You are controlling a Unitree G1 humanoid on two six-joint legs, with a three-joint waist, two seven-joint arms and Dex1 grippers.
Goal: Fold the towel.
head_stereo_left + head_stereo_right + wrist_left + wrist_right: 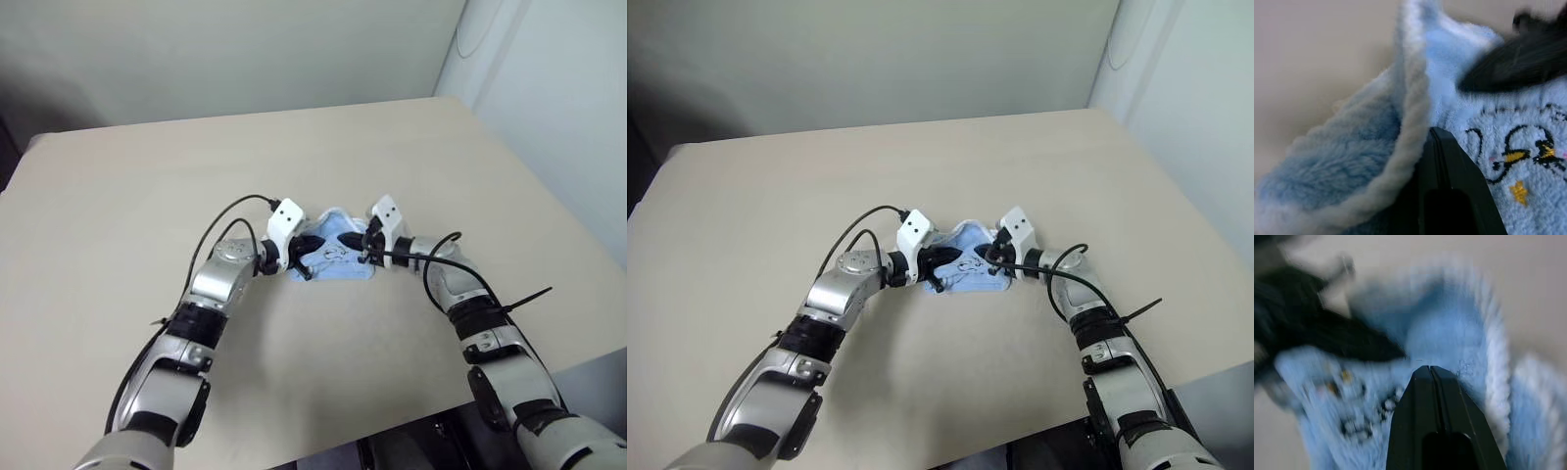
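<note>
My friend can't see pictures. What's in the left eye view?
Two robot arms reach in over a small blue towel bunched up on a beige table. The left claw and right claw, both shut, meet over it.

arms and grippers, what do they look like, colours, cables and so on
Both arms are silver-grey metal with black joint bands and rounded housings. A white boxy block sits on each wrist, above the left gripper and the right gripper. Each gripper has two black fingers tapering to a narrow tip. Thin black cables loop loosely from the wrist blocks back along the forearms, and a black cable tie sticks out from the right forearm.
</note>
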